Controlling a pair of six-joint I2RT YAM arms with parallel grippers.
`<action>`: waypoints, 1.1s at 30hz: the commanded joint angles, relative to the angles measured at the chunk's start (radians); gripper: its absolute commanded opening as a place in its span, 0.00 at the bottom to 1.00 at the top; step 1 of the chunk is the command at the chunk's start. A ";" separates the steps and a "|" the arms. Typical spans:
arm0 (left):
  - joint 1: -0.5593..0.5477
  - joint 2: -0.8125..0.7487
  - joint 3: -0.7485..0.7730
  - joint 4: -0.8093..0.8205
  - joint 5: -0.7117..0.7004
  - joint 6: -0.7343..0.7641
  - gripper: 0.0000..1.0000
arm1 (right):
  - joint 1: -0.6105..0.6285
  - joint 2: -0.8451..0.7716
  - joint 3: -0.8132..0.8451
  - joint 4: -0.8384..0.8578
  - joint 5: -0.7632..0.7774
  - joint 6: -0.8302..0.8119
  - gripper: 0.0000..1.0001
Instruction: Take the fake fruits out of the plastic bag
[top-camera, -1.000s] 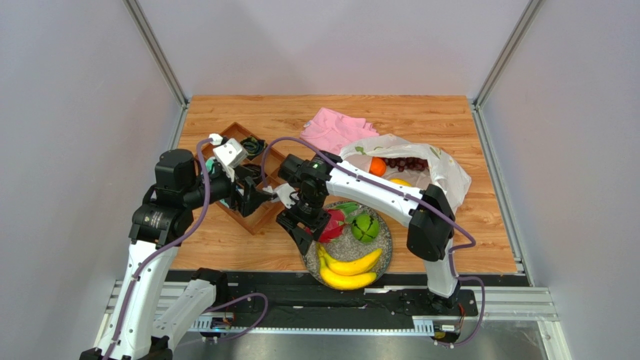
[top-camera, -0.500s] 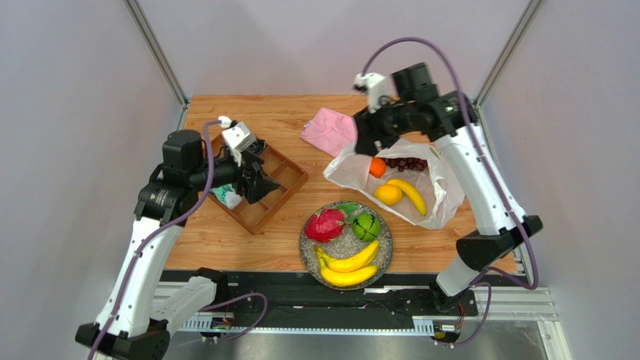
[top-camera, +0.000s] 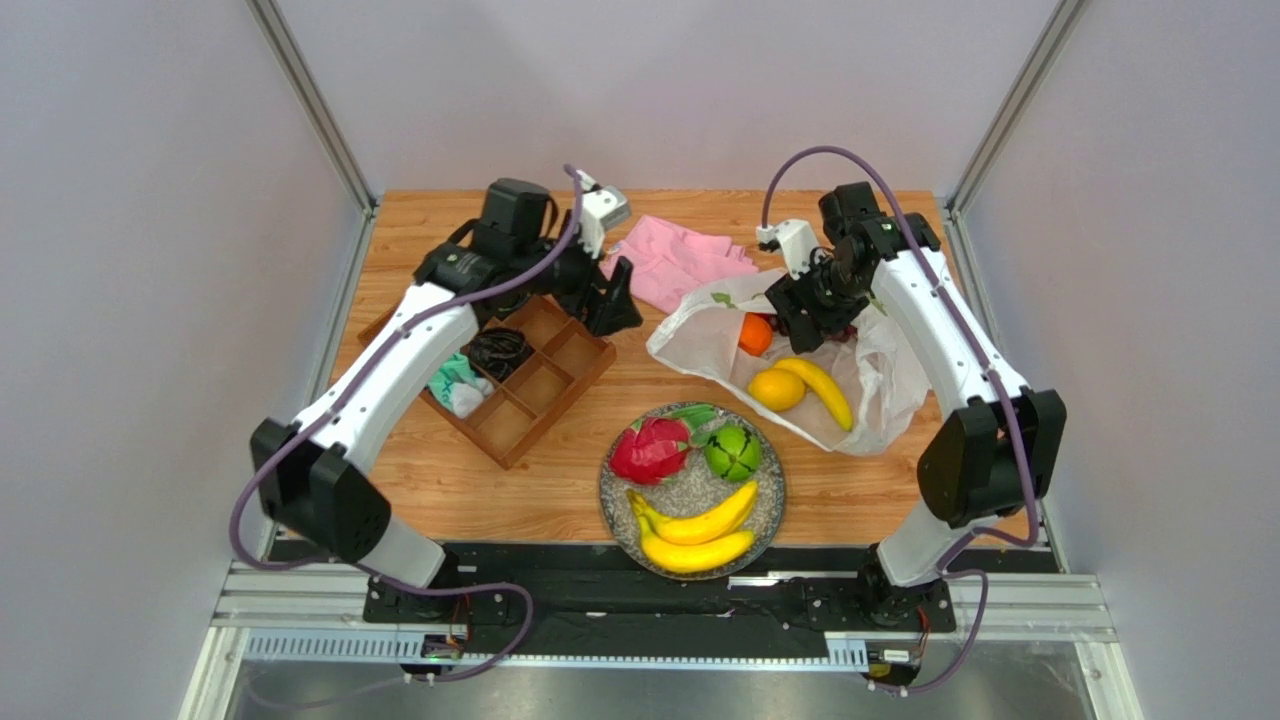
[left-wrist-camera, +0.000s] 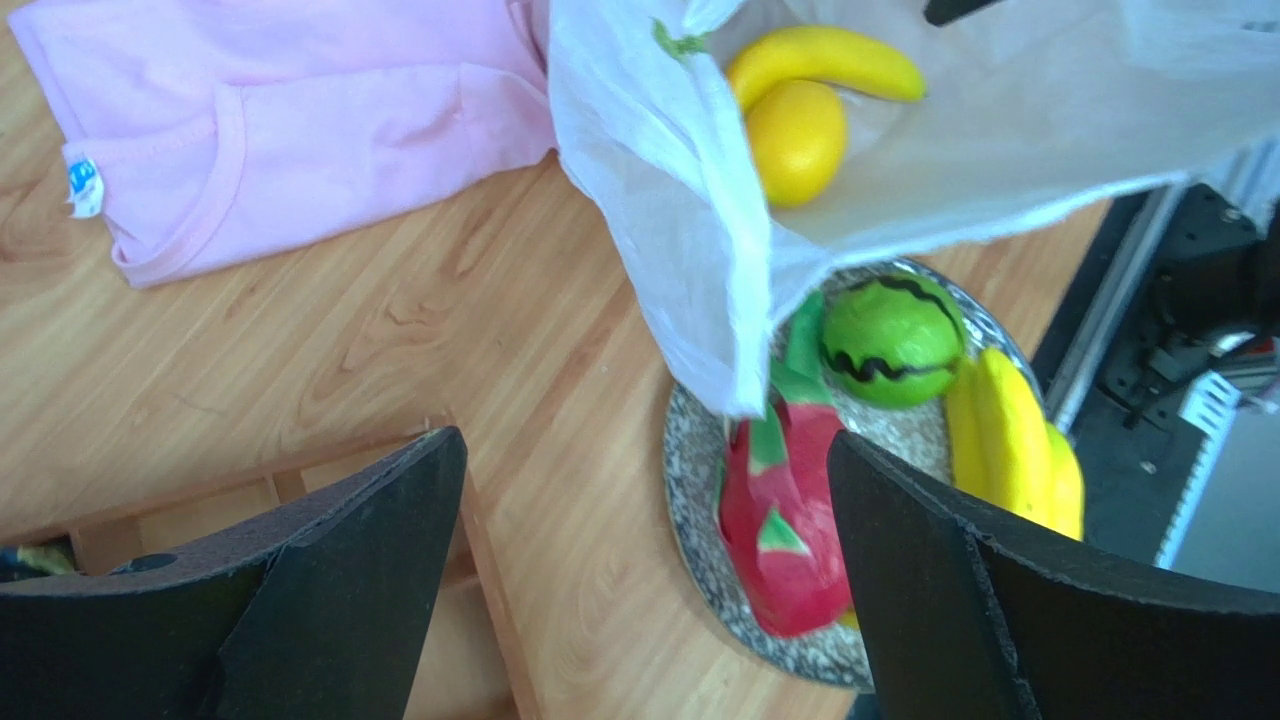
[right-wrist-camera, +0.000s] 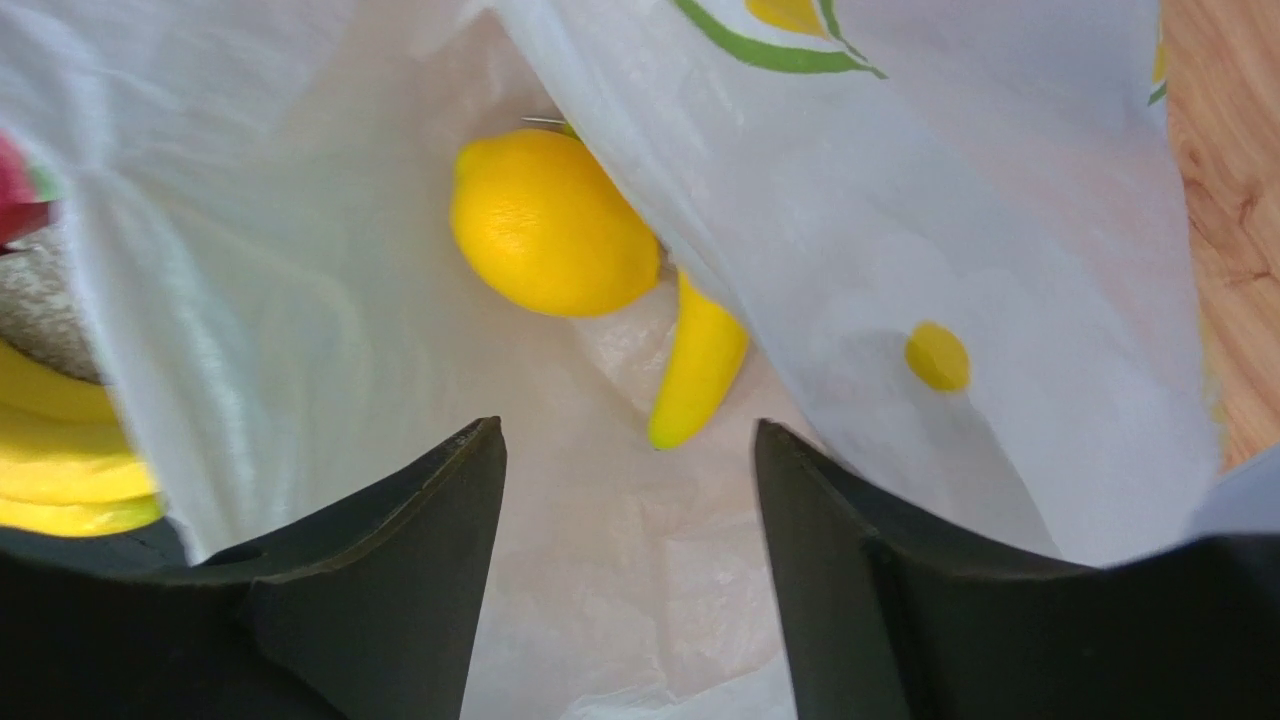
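The plastic bag (top-camera: 890, 357) lies open at the right of the table, holding an orange (top-camera: 754, 333), dark grapes (top-camera: 819, 326), a lemon (top-camera: 775, 389) and a banana (top-camera: 821, 390). My right gripper (top-camera: 790, 308) hangs open in the bag's mouth; in the right wrist view nothing is between its fingers (right-wrist-camera: 628, 510), with the lemon (right-wrist-camera: 549, 222) and banana (right-wrist-camera: 696, 365) ahead. My left gripper (top-camera: 618, 305) stands wide open and empty just left of the bag (left-wrist-camera: 661, 195). A speckled plate (top-camera: 777, 488) carries the dragon fruit (top-camera: 651, 450), the green fruit (top-camera: 732, 452) and two bananas (top-camera: 694, 537).
A wooden compartment tray (top-camera: 519, 375) with small items sits at the left. A pink cloth (top-camera: 676, 255) lies at the back, touching the bag's edge. The plate sits at the near edge between the arm bases.
My left arm has swung from over the wooden tray to the back centre beside the bag, its jaws wider. My right gripper has moved from above the plate into the bag's mouth.
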 joint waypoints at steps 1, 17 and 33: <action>-0.065 0.149 0.132 0.056 -0.109 -0.019 0.99 | -0.072 0.070 -0.007 0.072 0.006 -0.058 0.93; -0.141 0.352 0.213 0.062 -0.083 -0.071 0.00 | -0.117 0.276 -0.102 0.130 -0.025 -0.235 1.00; -0.154 0.352 0.201 0.081 -0.035 -0.088 0.00 | -0.115 0.172 -0.230 0.329 0.070 -0.266 0.35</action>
